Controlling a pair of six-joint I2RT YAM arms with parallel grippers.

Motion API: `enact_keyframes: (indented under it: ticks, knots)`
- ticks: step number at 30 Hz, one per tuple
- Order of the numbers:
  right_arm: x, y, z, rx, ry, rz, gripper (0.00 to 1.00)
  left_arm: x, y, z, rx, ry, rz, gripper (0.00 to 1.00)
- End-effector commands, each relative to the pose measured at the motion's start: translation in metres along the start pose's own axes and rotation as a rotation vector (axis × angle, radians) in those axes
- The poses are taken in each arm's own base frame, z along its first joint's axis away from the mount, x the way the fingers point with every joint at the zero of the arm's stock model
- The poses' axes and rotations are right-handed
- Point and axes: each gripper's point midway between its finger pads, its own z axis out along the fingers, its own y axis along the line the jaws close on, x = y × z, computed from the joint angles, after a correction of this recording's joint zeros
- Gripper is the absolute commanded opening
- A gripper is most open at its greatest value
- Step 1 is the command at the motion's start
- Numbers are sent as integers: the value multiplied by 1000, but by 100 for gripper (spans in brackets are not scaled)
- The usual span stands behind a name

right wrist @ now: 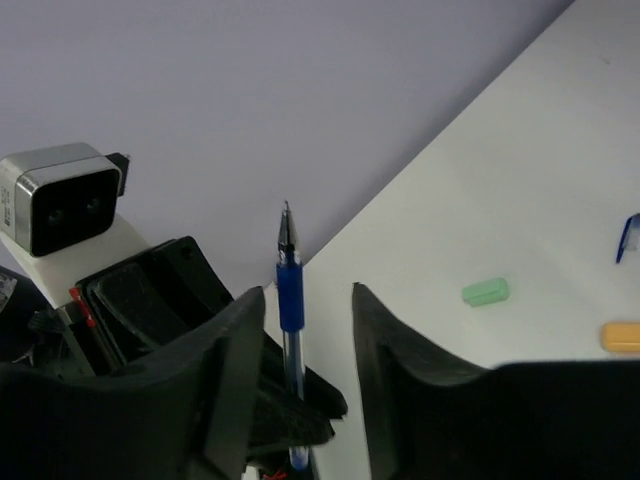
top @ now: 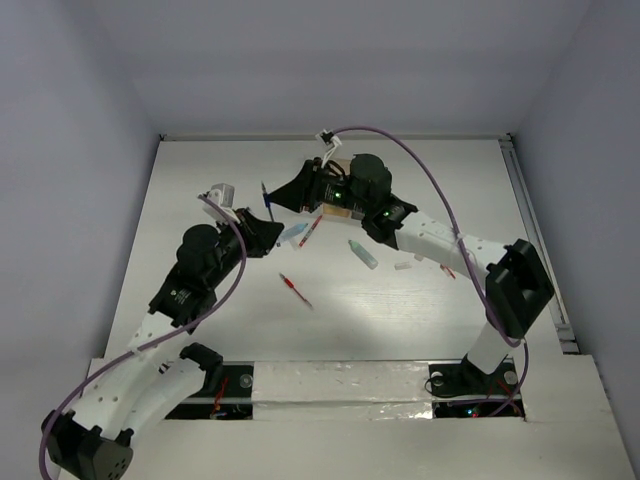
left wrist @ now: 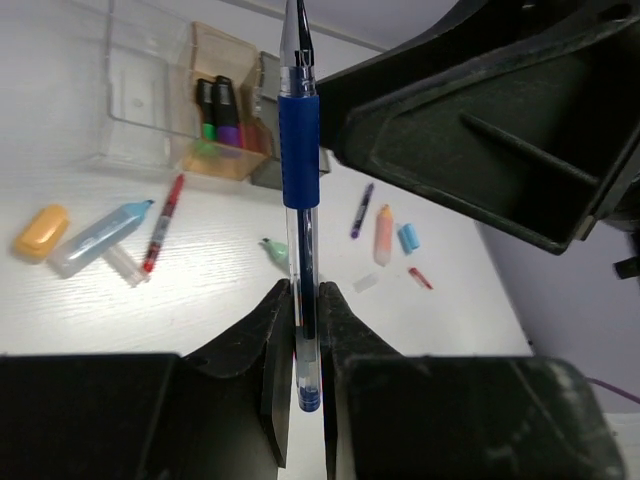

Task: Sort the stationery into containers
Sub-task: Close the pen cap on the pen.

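Observation:
My left gripper (left wrist: 303, 290) is shut on the lower end of a blue pen (left wrist: 300, 160), holding it upright; it also shows in the top view (top: 268, 228). My right gripper (right wrist: 305, 290) is open, its jaws on either side of the same pen (right wrist: 290, 300) without touching it. Behind stand the clear box (left wrist: 140, 100), the tan-orange box (left wrist: 225, 125) with green and purple markers in it, and the dark grey box (left wrist: 265, 105). In the top view the right arm (top: 360, 185) hides the boxes.
Loose on the table: an orange cap (left wrist: 40, 230), a light-blue marker (left wrist: 100, 235), a red pen (left wrist: 163, 222), a green piece (left wrist: 273, 250), a purple pen (left wrist: 361, 210), an orange marker (left wrist: 383, 233). Another red pen (top: 296, 289) lies mid-table.

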Motion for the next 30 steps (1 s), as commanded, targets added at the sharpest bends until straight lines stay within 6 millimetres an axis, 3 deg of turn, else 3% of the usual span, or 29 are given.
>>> enact_keyframes:
  ticks: [1,5,7,9,11,12,14,17,18,19,21,22,24,25,26,30]
  knots:
    - [-20,1,-3,3,3,-67,49,-29,8,-15,-70,-71,76,0]
    - [-23,-17,-17,-1,49,-75,51,-49,24,-28,-150,-103,129,0]
    - [-14,-27,-19,23,95,-74,48,-60,32,-36,-180,-120,142,0]
    - [-10,-40,-13,53,132,-106,34,-69,31,-42,-176,-137,175,0]
    - [13,-73,-3,122,225,-81,19,-74,29,-46,-164,-139,199,0]
    - [3,-73,6,129,213,-97,11,-81,26,-49,-163,-155,219,0]
    - [16,-97,12,189,275,-87,5,-88,23,-53,-165,-175,236,0]
    - [27,-128,38,261,327,-146,7,-110,17,-57,-184,-231,281,0]
    - [48,-149,48,285,368,-139,8,-119,12,-58,-183,-251,291,0]
    - [44,-141,62,285,366,-164,9,-122,11,-54,-180,-251,293,0]
    - [53,-150,78,302,393,-203,13,-121,0,-49,-137,-242,295,0]
    - [58,-165,89,344,398,-213,16,-121,-7,-49,-103,-250,277,0]
    - [66,-177,99,372,413,-243,26,-118,-10,-48,-84,-255,268,0]
    - [84,-197,104,418,431,-258,31,-120,-15,-48,-65,-266,266,0]
    - [80,-193,112,415,413,-296,39,-119,-20,-49,-49,-269,262,0]
    - [88,-213,125,490,359,-369,52,-122,-32,-49,-10,-275,270,0]
